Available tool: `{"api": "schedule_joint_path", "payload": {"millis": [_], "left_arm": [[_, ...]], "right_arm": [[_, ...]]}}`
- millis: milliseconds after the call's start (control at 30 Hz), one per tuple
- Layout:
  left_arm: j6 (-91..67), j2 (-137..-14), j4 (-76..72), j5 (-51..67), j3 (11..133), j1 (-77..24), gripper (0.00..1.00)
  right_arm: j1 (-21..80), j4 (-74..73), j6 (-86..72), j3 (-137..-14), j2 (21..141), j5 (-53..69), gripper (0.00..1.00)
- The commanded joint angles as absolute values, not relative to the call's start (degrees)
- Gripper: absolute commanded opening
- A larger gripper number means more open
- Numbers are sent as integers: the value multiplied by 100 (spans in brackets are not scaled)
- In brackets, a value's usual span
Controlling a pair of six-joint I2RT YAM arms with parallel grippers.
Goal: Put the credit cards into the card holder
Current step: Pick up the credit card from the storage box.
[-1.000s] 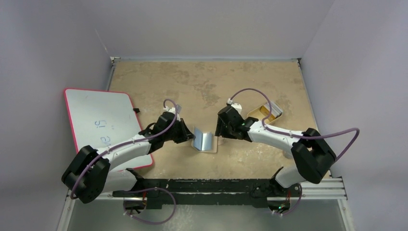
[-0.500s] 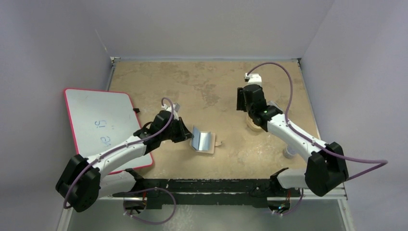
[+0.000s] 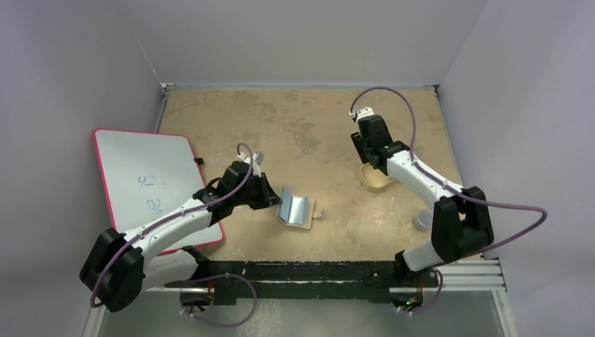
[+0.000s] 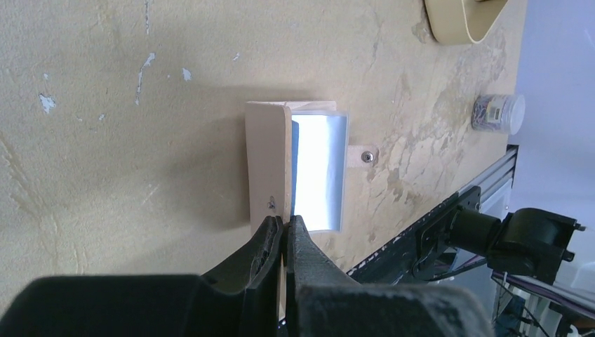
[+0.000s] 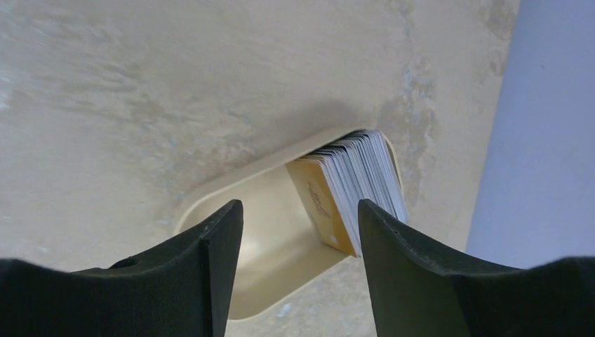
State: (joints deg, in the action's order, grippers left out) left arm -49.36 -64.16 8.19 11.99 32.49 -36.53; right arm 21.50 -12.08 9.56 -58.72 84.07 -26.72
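The card holder point(image 3: 298, 208) lies open mid-table, tan outside with a pale blue lining point(image 4: 319, 172) and a snap tab point(image 4: 361, 156). My left gripper point(image 4: 284, 221) is shut on the edge of its raised tan flap point(image 4: 268, 165), holding it up. The credit cards point(image 5: 351, 189) stand as a stack on edge in a shallow tan tray point(image 5: 266, 232), a gold one facing out and pale ones behind. My right gripper point(image 5: 300, 210) hangs open above the tray point(image 3: 375, 181), with nothing between its fingers. In the top view the right arm hides the cards.
A pink-edged whiteboard point(image 3: 147, 182) lies at the left under the left arm. A small clear jar point(image 3: 423, 222) stands near the right arm's base. The black rail point(image 3: 316, 270) runs along the near edge.
My right arm has swung from beside the card holder to the back right, over the tray, and its jaws have widened slightly. The left gripper has kept its hold on the flap.
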Motion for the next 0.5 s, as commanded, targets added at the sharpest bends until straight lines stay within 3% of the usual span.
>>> {"api": "schedule_joint_path", "payload": {"millis": [0, 133, 467], "left_arm": [[-4757, -6238, 677, 1414, 3470, -3681, 0], [-4748, -6183, 706, 1409, 3446, -3680, 0], [-4752, -6095, 722, 1339, 3421, -3680, 0]], "right_arm": [[1892, -1551, 1435, -5897, 8647, -3132, 66], [1695, -1401, 1585, -5789, 8753, -3166, 72], [1463, -865, 1857, -5612, 9301, -3830, 74]]}}
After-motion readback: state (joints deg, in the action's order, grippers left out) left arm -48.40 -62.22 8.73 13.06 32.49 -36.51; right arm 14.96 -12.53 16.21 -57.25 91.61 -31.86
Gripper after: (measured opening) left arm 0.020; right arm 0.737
